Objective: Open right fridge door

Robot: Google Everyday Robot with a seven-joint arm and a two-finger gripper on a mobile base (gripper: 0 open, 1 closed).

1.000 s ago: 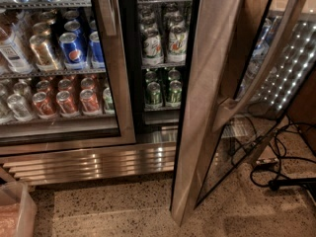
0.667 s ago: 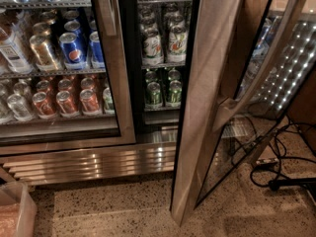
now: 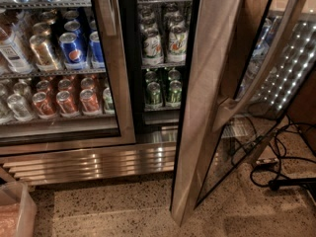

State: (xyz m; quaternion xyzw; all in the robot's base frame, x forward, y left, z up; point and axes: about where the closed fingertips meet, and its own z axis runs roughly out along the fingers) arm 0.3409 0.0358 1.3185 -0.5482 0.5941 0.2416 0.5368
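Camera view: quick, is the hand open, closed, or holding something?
Hand: not in view, so its state cannot be told. Nothing grips the handle of the right door.

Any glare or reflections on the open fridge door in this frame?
Camera view: bright LED dots speckle the right fridge door pane; light streaks glint on the steel kick grille; the floor is fairly well lit; the gripper is out of frame.

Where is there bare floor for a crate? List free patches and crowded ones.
Free: the speckled floor between the plastic bin, the steel grille and the foot of the open right fridge door. Crowded: cables litter the floor right of that door; the shelves are packed mostly with cans. The gripper is not in view.
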